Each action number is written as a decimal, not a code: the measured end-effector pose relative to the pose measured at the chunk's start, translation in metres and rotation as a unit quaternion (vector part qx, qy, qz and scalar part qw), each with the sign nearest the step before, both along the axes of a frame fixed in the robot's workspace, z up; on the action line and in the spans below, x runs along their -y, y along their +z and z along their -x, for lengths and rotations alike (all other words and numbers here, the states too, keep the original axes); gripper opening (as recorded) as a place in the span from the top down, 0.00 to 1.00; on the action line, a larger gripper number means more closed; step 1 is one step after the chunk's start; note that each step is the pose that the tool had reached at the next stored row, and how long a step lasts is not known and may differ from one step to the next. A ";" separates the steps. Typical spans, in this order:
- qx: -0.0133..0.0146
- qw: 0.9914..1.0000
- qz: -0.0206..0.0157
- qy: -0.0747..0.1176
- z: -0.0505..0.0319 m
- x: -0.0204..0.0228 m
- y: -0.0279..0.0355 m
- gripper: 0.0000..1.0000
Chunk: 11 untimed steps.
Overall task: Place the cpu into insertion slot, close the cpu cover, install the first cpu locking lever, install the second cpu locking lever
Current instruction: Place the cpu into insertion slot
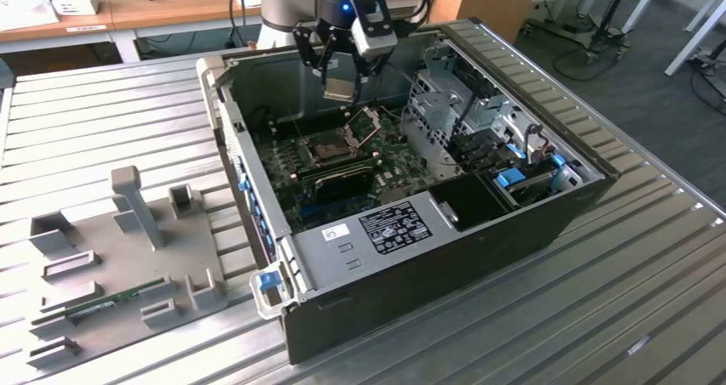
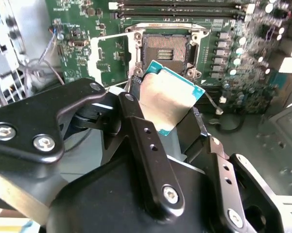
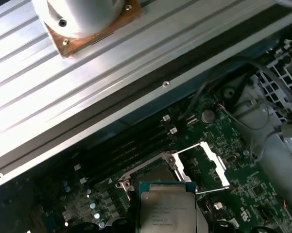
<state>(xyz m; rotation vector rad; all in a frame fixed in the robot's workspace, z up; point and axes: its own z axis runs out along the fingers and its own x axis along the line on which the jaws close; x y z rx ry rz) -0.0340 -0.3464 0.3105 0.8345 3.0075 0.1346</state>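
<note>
My gripper (image 1: 340, 86) hangs over the open computer case, shut on the cpu (image 1: 338, 91). In the second wrist view the cpu (image 2: 167, 99), with its dull metal top and teal edge, sits tilted between the two black fingers (image 2: 136, 121). The insertion slot (image 2: 166, 48) lies uncovered on the green board just beyond it. The cpu cover (image 2: 111, 53) is swung open beside the slot. In the first wrist view the cpu (image 3: 166, 208) hovers at the near rim of the slot (image 3: 153, 172), with the cover (image 3: 204, 162) raised alongside. I can make out the locking levers.
Long black memory slots (image 3: 131, 145) run beside the socket. Drive cages and cables (image 1: 477, 121) fill the case on the exterior view's right. The case walls (image 1: 233, 138) close in the board. A grey fixture (image 1: 114, 257) holding a memory stick (image 1: 108, 304) lies on the ribbed metal table.
</note>
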 end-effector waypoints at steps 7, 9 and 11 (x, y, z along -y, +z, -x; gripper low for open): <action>0.000 0.998 0.000 -0.061 0.0000 0.0000 -0.0010 0.46; 0.000 0.997 0.000 -0.079 0.0000 0.0000 -0.0013 0.46; 0.000 0.995 0.000 -0.098 0.0000 0.0000 -0.0017 0.46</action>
